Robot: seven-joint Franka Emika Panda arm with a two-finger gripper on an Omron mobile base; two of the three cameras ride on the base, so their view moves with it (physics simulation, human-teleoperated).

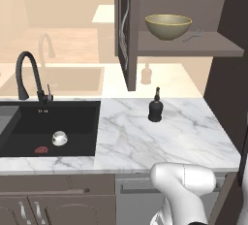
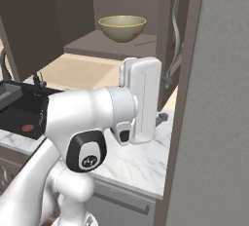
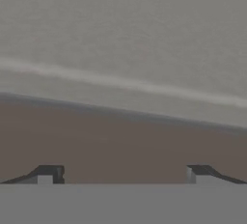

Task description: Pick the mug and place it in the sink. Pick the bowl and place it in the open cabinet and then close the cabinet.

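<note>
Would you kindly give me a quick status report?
Gripper open, empty, close to a brown panel. Mug in sink; bowl on cabinet shelf. Doors open, nothing blocking.

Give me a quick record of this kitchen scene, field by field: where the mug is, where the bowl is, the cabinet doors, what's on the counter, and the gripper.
mug: small glossy white-grey cup lying in the black rectangular sink basin, beside the red drain
bowl: wide olive-tan bowl with yellowish rim upright on the shelf of the dark brown upper cabinet
cabinet: open, left door swung out
fork: on the shelf, right of the bowl
counter: black soap dispenser bottle on white marble
gripper: open, empty, facing a flat brown-grey panel
</note>
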